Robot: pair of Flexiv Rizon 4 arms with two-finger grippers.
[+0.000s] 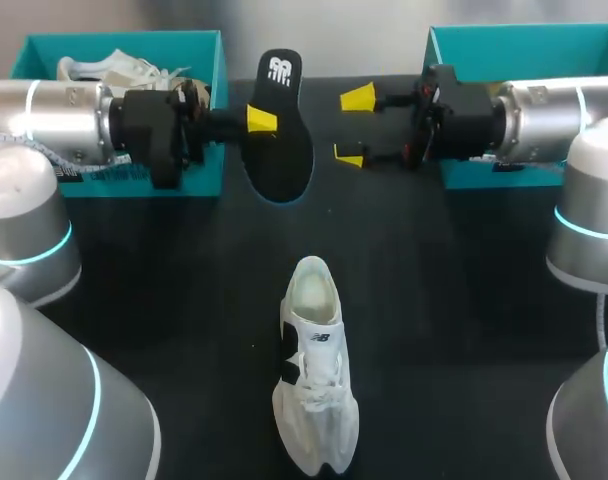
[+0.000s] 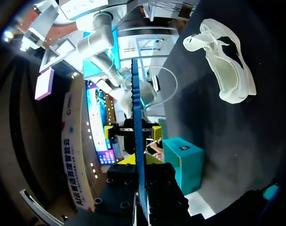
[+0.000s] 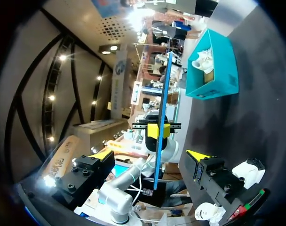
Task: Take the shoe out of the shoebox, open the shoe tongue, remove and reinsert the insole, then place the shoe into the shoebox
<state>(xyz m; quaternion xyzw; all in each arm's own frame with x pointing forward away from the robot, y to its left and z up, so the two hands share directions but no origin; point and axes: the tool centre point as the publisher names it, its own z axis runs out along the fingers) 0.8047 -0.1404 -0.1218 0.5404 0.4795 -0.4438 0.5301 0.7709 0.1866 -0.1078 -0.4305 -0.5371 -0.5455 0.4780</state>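
Pinching the black insole (image 1: pixel 284 150) in the left hand (image 1: pixel 264 120), fingers closed on its two faces at one long edge near the middle, aloft above the dark surface (image 1: pixel 464 300). Keeping the right hand (image 1: pixel 352 127) spread wide and empty, just across from the insole's free edge, not touching it. Look for the white shoe (image 1: pixel 314 370) lying on the surface well apart from both hands, on the robot's side of them, heel end toward them. Judging by its thinness, expect the insole to be light, limp and quick to fold; better to hold it flat near the heel end and feed the toe end in first. Expect the shoe to be light and soft as well, likely to skid when pushed, so brace it at the firmer heel collar. Cannot see the left hand's under finger from above, hidden beneath the insole. Cannot tell how far the tongue is pulled back. Behind the right hand, cannot see inside the teal shoebox (image 1: pixel 504 40), cut off by the arm.
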